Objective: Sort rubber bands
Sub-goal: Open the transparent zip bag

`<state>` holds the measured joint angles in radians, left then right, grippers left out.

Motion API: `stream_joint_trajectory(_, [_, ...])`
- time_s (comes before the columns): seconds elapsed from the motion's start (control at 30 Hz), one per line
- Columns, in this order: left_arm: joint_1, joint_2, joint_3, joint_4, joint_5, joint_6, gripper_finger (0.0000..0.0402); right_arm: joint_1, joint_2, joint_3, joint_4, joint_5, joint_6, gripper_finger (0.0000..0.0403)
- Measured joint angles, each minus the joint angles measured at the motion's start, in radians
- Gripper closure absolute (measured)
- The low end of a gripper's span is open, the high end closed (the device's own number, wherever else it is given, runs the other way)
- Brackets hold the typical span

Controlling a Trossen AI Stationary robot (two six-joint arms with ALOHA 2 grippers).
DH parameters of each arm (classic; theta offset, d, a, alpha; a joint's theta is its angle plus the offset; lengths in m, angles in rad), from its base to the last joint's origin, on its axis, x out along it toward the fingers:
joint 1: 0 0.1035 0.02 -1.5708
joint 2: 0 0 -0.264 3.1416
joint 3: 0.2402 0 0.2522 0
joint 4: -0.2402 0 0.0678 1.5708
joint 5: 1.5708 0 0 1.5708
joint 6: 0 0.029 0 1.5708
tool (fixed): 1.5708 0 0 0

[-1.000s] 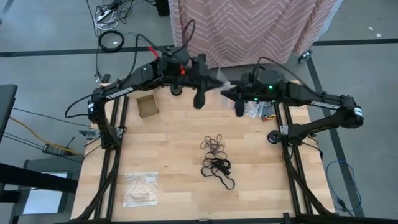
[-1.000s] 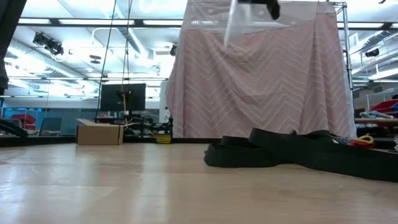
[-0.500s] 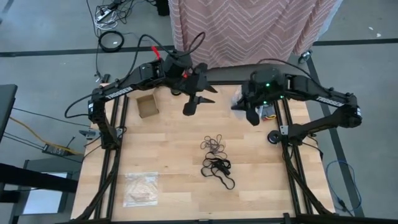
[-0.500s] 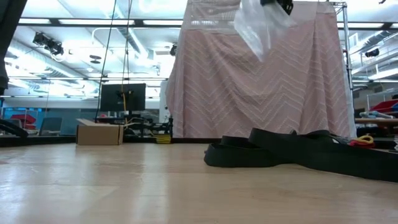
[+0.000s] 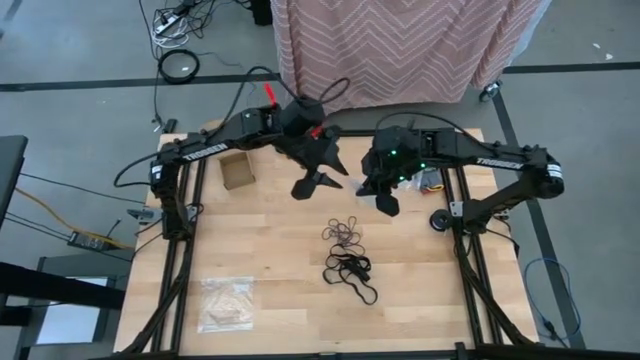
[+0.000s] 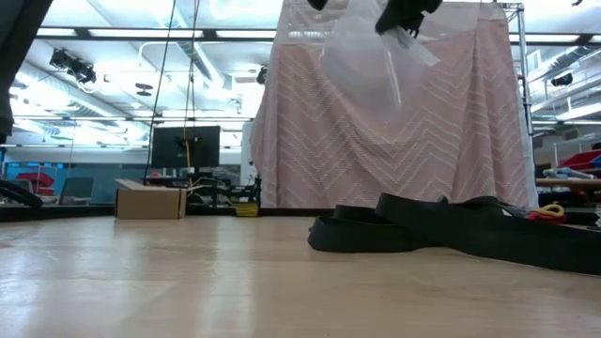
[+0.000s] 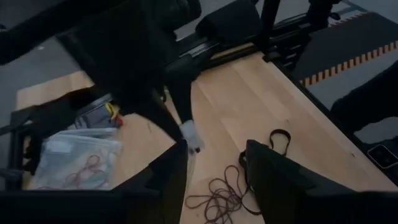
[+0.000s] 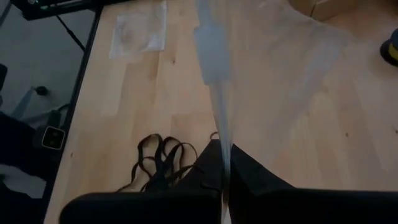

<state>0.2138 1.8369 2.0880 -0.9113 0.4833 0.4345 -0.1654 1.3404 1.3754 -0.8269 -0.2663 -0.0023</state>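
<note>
The right gripper (image 5: 388, 203) is hanging above the table (image 5: 270, 270), its jaws pinched tight on the edge of a clear plastic bag (image 8: 273, 68), which is draping limp below it; the left gripper (image 5: 322, 180) is hovering just beside it, jaws standing apart and holding nothing. Just ahead of and below both grippers, the rubber bands are lying in two clumps on the bare wood: the small tan loops (image 5: 346, 233) nearer the grippers, the larger black bands (image 5: 350, 272) just beyond, the two clumps overlapping where they meet. These bands are likely handling as light, soft and springy; they are tangling together, so a pinch on one strand at the edge of a clump is looking safer than a grab at its middle, which would probably be lifting several at once; thin loops lying flat may also be slipping out from under the fingertips. Beyond the left gripper, a small cardboard box (image 5: 237, 170) is sitting near the table's edge; farthest off, a filled bag (image 5: 226, 302) is lying flat, well apart from the clumps. The hanging bag is leaving the black bands in plain sight in the right wrist's view.
</note>
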Motion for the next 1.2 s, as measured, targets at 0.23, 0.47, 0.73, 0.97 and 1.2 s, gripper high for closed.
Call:
stream_joint_trajectory(0.23, [-0.005,0.016,0.0,-0.001,-0.032,-0.023,0.0258,-0.001,-0.002,0.0,0.045,0.0,0.001,0.0403])
stream_joint_trajectory(0.47, [-0.002,0.019,0.001,0.001,-0.075,-0.023,0.0327,-0.001,-0.003,0.0,0.055,0.001,0.003,0.0403])
stream_joint_trajectory(0.73, [0.002,0.018,0.001,-0.009,-0.074,-0.024,0.0394,-0.002,-0.003,0.0,0.079,0.002,0.009,0.0403])
stream_joint_trajectory(0.97, [0.002,0.015,0.001,-0.072,-0.11,-0.022,0.0399,-0.003,-0.008,-0.001,0.089,0.022,0.011,0.0403])
stream_joint_trajectory(1.2, [0.002,0.014,0.001,-0.184,-0.179,0.004,0.04,-0.023,-0.024,-0.001,0.188,-0.054,0.011,0.0371])
